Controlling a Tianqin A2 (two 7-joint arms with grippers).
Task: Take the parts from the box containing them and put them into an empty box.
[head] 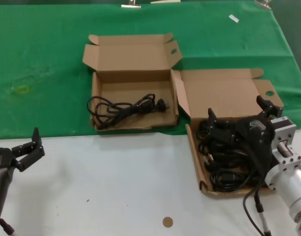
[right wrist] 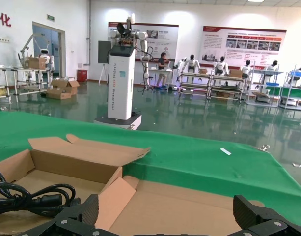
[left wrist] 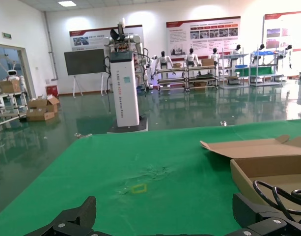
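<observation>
The splay-walled cardboard box sits at the right, its lid open, with several black power cords heaped inside. My right gripper hovers over that heap, open and empty; in the right wrist view its fingers straddle the lid. The straight-walled box stands to the left on the green cloth and holds one coiled cord, which also shows in the right wrist view. My left gripper is open and empty, raised at the front left.
Green cloth covers the far half of the table, white surface the near half. A small brown disc lies near the front edge. A yellow mark is on the cloth at left. The straight-walled box shows in the left wrist view.
</observation>
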